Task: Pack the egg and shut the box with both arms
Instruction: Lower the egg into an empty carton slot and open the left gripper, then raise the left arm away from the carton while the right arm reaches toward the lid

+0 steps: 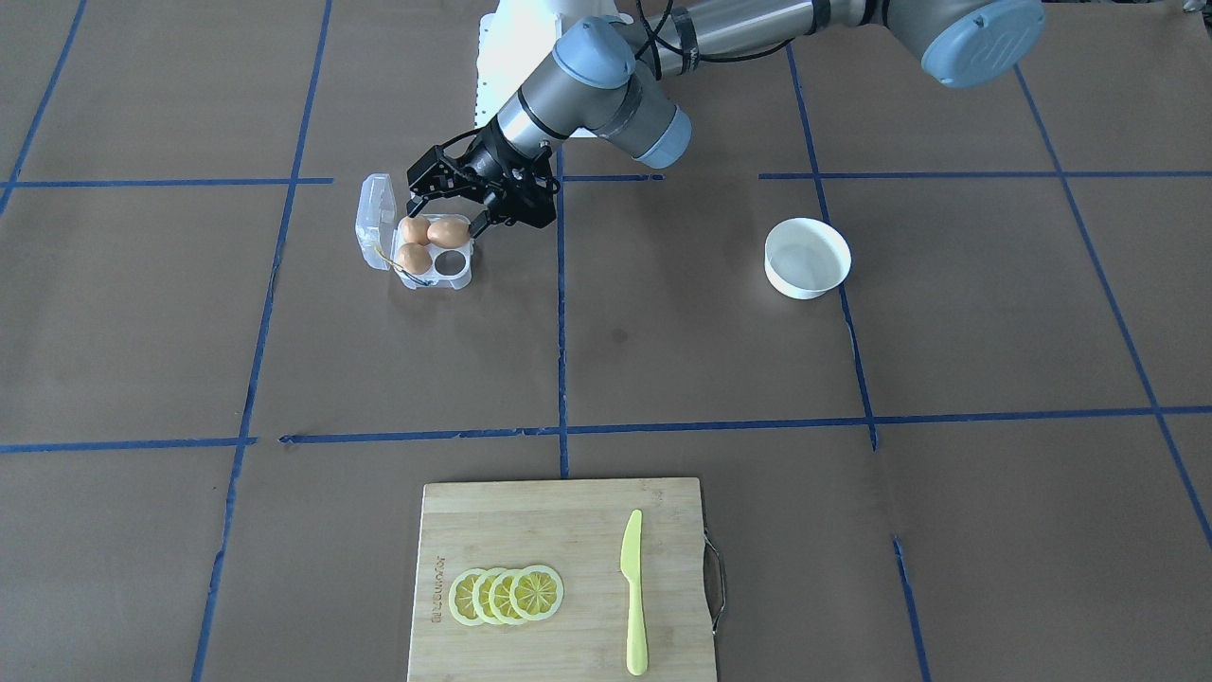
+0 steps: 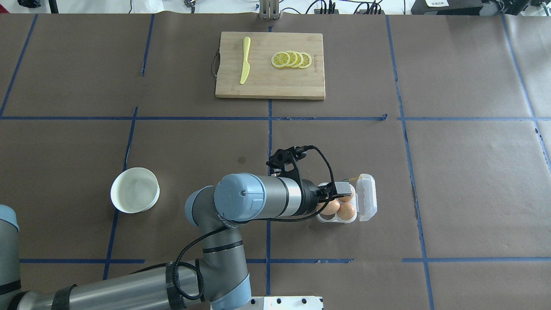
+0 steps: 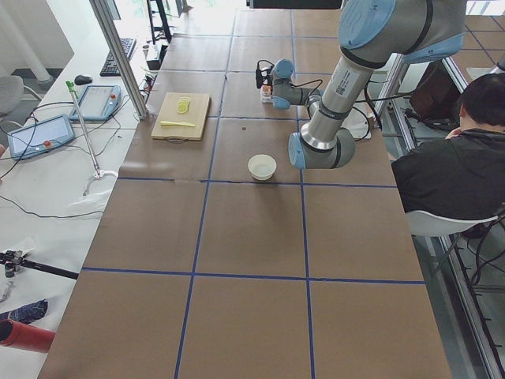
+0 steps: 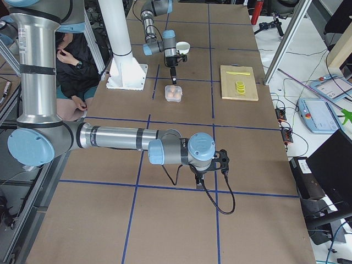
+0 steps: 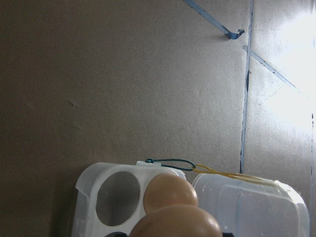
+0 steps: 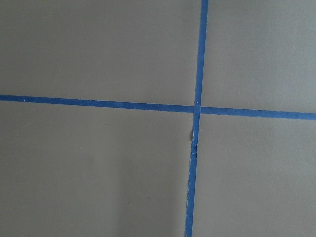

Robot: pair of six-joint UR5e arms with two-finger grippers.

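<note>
The clear egg carton [image 1: 461, 278] lies on the table with its lid [image 1: 376, 213] open. Two orange-brown eggs [image 1: 415, 229] [image 1: 414, 258] sit in the cells beside the lid. My left gripper [image 1: 447, 220] reaches across and is open over a third egg [image 1: 448, 232], in another cell. One cell [image 1: 453, 262] is empty. In the left wrist view an egg [image 5: 175, 223] fills the bottom edge, with another egg [image 5: 170, 190], the empty cell [image 5: 117, 197] and the yellow string [image 5: 222, 173]. My right gripper [image 4: 201, 173] points down over bare table, far from the carton. I cannot tell whether it is open.
A round white bowl [image 1: 807, 258] stands on the robot's left half of the table. A wooden cutting board [image 1: 530, 530] at the far edge carries lemon slices [image 1: 507, 595] and a yellow knife [image 1: 633, 592]. Blue tape lines cross the brown table.
</note>
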